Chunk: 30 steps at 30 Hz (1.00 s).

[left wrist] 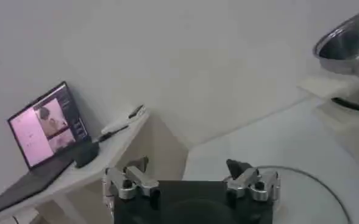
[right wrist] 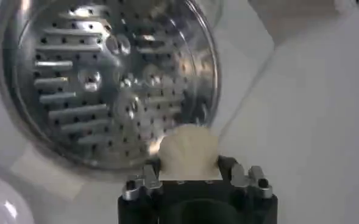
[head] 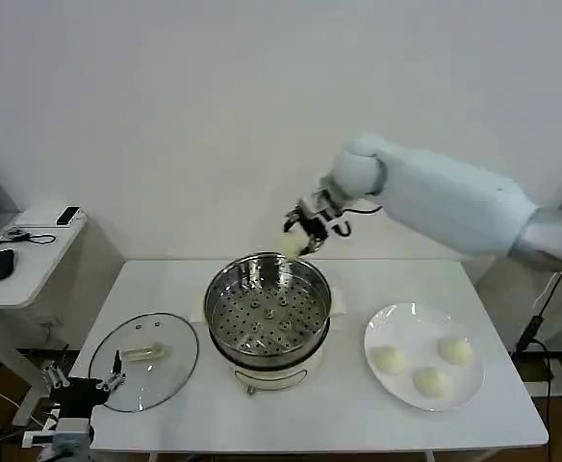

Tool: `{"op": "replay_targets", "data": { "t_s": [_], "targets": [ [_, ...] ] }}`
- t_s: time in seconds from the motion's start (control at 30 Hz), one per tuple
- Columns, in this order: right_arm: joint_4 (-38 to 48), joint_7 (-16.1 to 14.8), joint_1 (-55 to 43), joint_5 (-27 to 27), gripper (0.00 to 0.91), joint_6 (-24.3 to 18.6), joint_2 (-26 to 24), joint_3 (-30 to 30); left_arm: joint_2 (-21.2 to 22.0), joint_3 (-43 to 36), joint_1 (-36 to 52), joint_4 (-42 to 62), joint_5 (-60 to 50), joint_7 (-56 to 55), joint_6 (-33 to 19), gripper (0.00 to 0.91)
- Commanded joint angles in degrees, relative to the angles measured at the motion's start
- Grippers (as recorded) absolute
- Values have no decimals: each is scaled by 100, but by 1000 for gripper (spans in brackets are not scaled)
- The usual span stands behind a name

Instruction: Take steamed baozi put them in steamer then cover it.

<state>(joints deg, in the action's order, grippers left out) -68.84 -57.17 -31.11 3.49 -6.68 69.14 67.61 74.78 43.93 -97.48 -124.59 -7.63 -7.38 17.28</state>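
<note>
My right gripper [head: 300, 237] hangs above the far rim of the steamer [head: 268, 306], shut on one cream-white baozi [right wrist: 188, 150]. The steamer is a shiny steel pot on a white base at the table's middle, and its perforated tray [right wrist: 109, 79] holds nothing. Three more baozi [head: 390, 360] lie on a white plate [head: 396, 322] to the right. The glass cover [head: 144, 360] with its pale handle lies flat on the table left of the steamer. My left gripper [left wrist: 188, 171] is held well above the table's front-left corner, open and holding nothing.
A side table [head: 26, 252] with a laptop [left wrist: 48, 137] and small devices stands to the left. A white wall rises close behind the table. Bare tabletop [head: 339, 414] runs along the front edge.
</note>
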Motion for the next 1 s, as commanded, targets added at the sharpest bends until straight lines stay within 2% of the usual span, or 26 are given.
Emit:
{"op": "replay_targets", "data": {
  "t_s": [0.03, 0.33, 0.57, 1.0],
  "targets": [
    [77, 89, 44, -615, 635, -784, 565, 248, 3, 20, -4, 25, 19, -3, -7, 907],
    [659, 284, 451, -1300, 645, -1553, 649, 258, -20, 84, -21, 40, 42, 2, -8, 907],
    [1106, 522, 810, -1917, 645, -1959, 819, 70, -19, 72, -18, 54, 36, 1, -6, 907],
    [1496, 735, 1038, -2462, 645, -2281, 1044, -58, 21, 77, -16, 57, 38, -3, -11, 907]
  ]
}}
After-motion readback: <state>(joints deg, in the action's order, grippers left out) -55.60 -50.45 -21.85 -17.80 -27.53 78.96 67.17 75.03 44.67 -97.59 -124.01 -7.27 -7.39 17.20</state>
